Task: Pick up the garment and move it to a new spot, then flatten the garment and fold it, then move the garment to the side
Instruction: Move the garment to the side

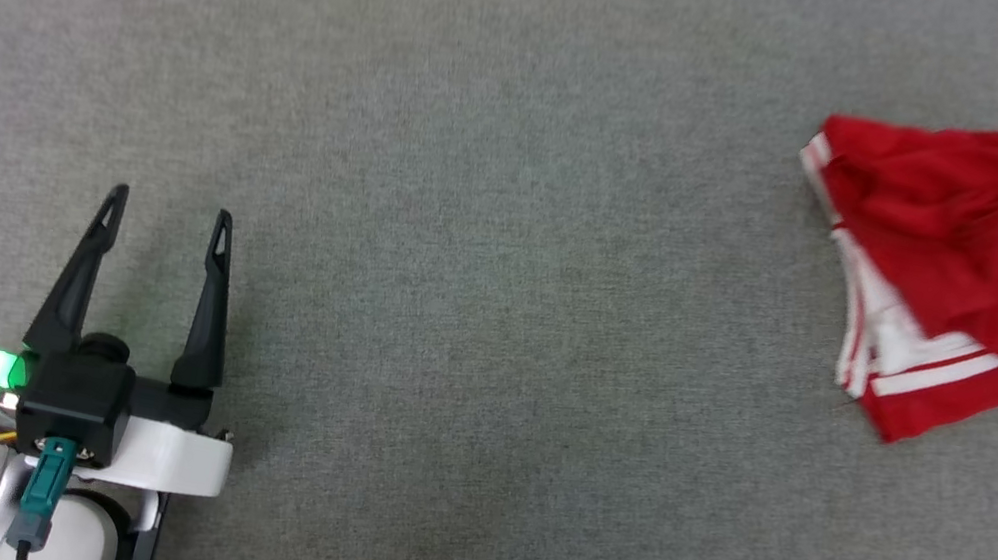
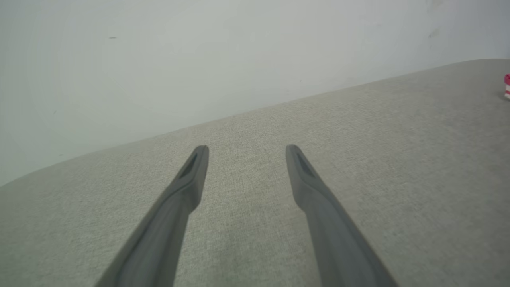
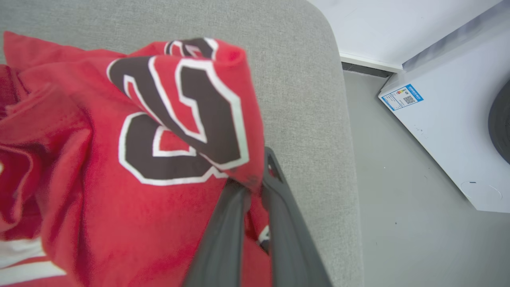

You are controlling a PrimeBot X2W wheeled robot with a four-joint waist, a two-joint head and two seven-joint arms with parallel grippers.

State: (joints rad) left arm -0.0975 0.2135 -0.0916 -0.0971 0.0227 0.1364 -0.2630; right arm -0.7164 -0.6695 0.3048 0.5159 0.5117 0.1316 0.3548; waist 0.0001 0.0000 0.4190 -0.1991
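The garment (image 1: 977, 269) is a red jersey with white striped trim and black white-outlined numbers, bunched at the right edge of the head view on grey fabric. In the right wrist view the garment (image 3: 131, 159) hangs crumpled, and my right gripper (image 3: 255, 179) is shut on a fold of it beside the printed numbers. My left gripper (image 1: 164, 219) stands open at the lower left of the head view, far from the jersey, with nothing between its fingers. The left wrist view shows the same open left gripper (image 2: 246, 153) over bare fabric, and a sliver of the garment (image 2: 507, 85) at the far right.
The grey fabric surface (image 1: 489, 218) spreads wide between left gripper and jersey. Its rounded edge (image 3: 342, 119) lies just right of my right gripper, with grey floor (image 3: 398, 199) below and a white appliance (image 3: 450, 119) beyond. A pale wall (image 2: 159, 59) rises behind the surface.
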